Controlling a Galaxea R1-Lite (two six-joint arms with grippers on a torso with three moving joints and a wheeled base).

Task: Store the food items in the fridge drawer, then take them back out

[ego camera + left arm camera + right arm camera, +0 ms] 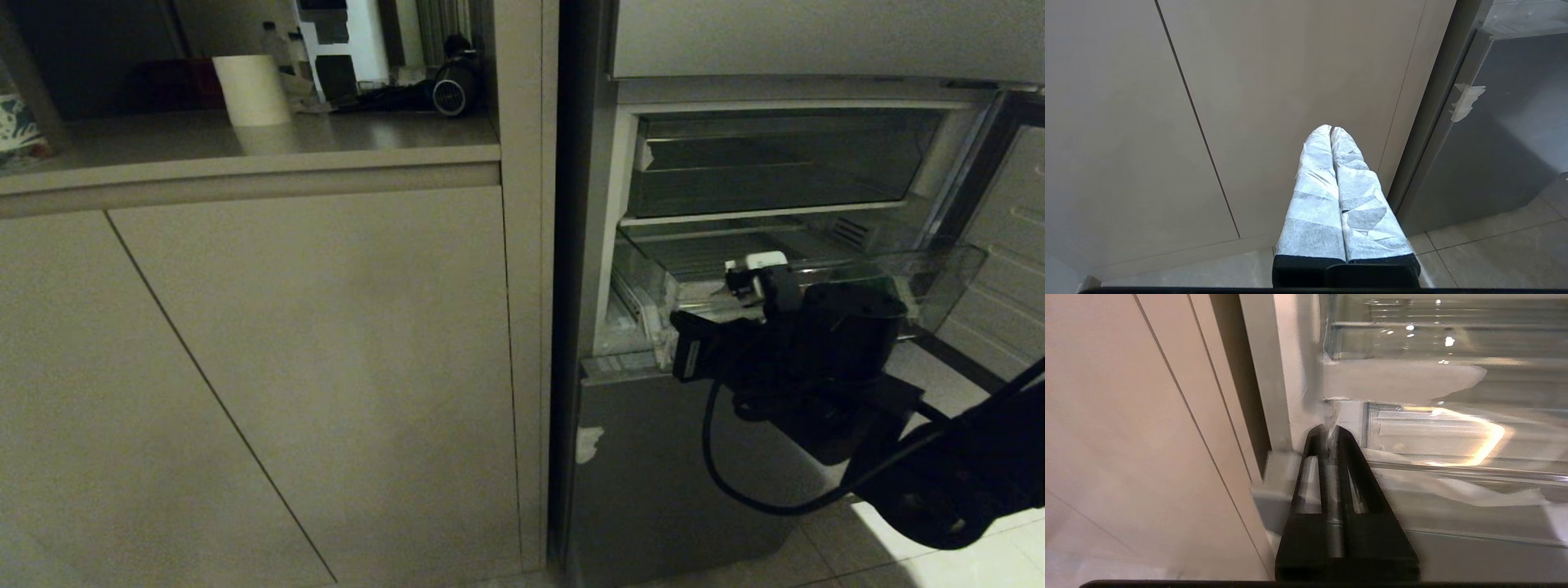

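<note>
While the left claw (1331,132) hung parked low before the cupboard doors (1274,81), its wrapped fingers pressed together on nothing, the right claw (1329,433) was raised at the fridge opening, at about four o'clock in the head view. Its black fingers stood nearly shut, only a thin slit between them, and they pinched the drawer's clear front edge. Between their tips lay the near-left corner of the fridge drawer (939,273), pulled out, its clear front lip carrying white sticker scraps (1400,377). No food items could be made out; if any lay in the drawer, the arm and the glare hid them. Judging from this, the step in hand was pulling the drawer open by its front edge, and reaching in well after that meant spreading the fingers before going in, lifting over the slanted lip rather than nudging it, and coming down onto a piece from above. Farther back, toward twelve o'clock, sat the shallower clear tray (775,175)
</note>
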